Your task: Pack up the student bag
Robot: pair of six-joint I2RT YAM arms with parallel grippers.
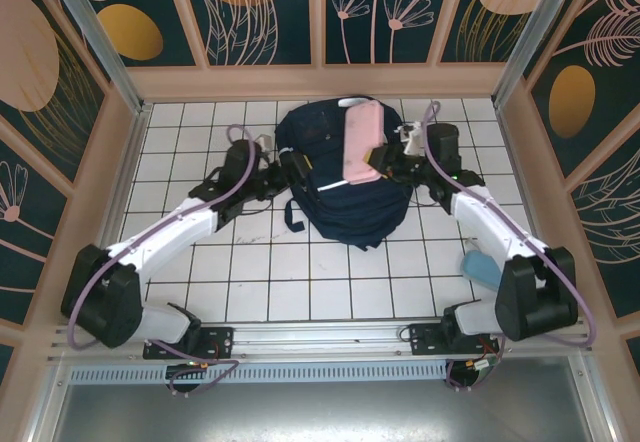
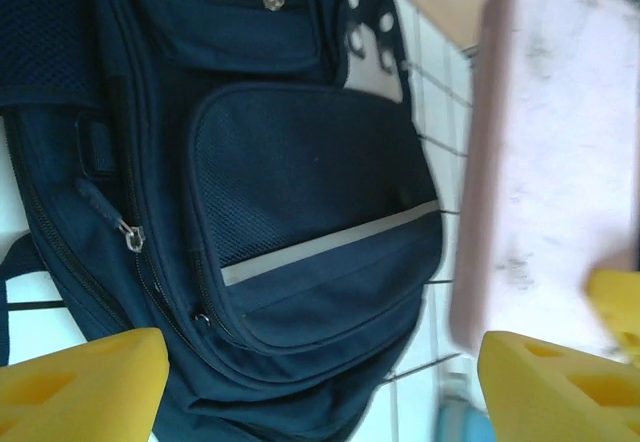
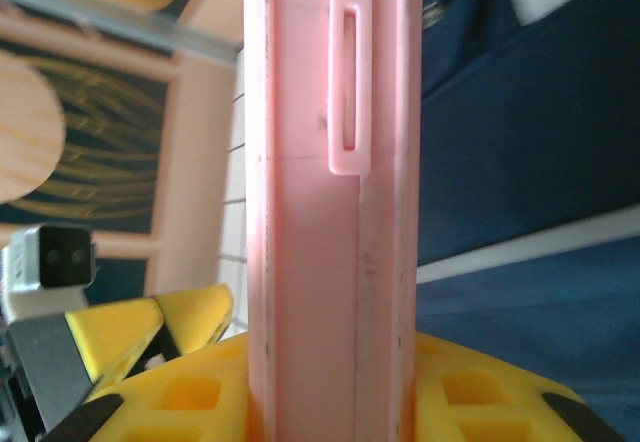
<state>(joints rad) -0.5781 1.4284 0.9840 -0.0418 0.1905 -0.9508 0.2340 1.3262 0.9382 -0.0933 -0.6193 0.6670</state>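
Backpack (image 1: 345,187) on tiled table (image 1: 260,272), between both grippers. Right gripper (image 1: 385,165) holds pink case (image 1: 360,142) over it; left gripper (image 1: 287,170) at its left edge.
Left wrist: fingers (image 2: 85,382) spread wide, empty; backpack just ahead, case to right.
Right wrist: fingers (image 3: 480,402) clamp case; backpack beyond, right.

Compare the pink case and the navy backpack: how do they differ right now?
The pink case is slim, hard-looking and far smaller than the soft fabric navy backpack. The backpack lies on the tiled table; the case is clamped in the right gripper over it. The backpack has zips and a white stripe; the case is plain with one latch.
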